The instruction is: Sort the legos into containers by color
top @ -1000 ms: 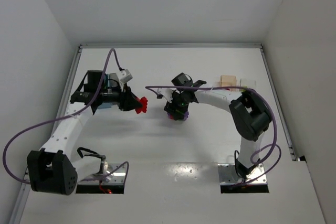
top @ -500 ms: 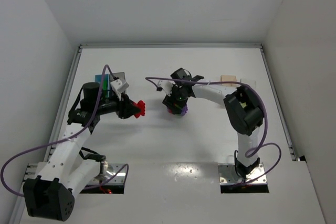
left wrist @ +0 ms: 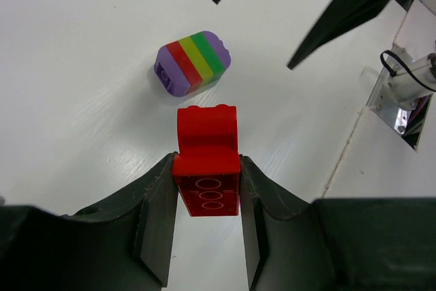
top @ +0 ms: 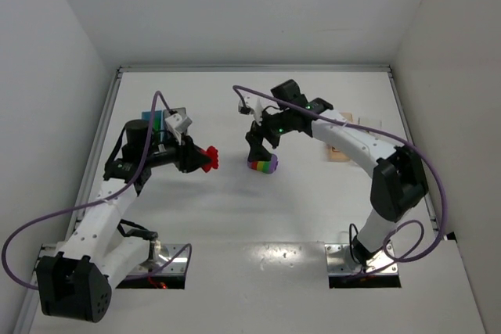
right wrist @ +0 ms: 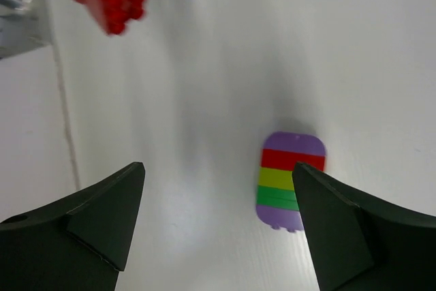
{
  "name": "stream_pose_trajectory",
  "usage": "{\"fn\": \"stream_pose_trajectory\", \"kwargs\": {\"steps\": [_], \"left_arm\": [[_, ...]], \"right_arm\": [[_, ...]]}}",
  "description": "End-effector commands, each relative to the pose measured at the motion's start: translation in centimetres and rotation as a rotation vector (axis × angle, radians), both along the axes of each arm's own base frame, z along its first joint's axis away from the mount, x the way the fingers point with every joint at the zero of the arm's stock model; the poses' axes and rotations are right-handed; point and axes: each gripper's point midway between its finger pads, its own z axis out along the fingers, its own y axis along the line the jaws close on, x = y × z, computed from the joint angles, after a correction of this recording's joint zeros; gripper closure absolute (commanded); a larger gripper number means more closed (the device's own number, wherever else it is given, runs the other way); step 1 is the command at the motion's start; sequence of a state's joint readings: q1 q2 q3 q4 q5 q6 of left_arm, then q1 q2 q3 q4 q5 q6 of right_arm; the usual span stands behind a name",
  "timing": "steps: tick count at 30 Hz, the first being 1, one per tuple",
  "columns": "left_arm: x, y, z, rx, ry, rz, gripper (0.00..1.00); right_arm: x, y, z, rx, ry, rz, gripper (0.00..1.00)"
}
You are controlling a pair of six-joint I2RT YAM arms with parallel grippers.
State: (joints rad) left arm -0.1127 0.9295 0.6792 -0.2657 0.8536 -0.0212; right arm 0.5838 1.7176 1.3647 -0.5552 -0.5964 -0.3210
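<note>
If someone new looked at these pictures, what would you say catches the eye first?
The rainbow-striped cluster stands out most: it lies alone near the middle of the white table, with the right gripper spread open just over it. Next comes the red brick, clamped in the left gripper and held off the table a little to the left of the cluster.

My left fingers (left wrist: 158, 217) clamp a red plastic toy brick (left wrist: 206, 168) above the white surface (left wrist: 82, 66). A rainbow-striped stacked brick cluster (left wrist: 193, 63) lies there just beyond, untouched.
</note>
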Motion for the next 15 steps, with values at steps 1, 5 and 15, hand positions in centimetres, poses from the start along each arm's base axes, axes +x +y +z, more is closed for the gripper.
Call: {"fn": "stream_pose_trajectory", "kwargs": {"steps": [1, 5, 15], "left_arm": [[0.4, -1.0, 2.1, -0.053, -0.047, -0.042, 0.87], [0.0, -1.9, 3.1, -0.095, -0.032, -0.100, 0.91], [-1.7, -4.4, 4.2, -0.185, 0.060, -0.298, 0.91]], "right_arm": [[-3.5, 2.0, 4.0, 0.204, 0.106, 0.147, 0.10], [-6.3, 3.3, 4.5, 0.328, 0.277, 0.281, 0.10], [-6.0, 5.1, 5.2, 0.410, 0.325, 0.361, 0.10]]}}
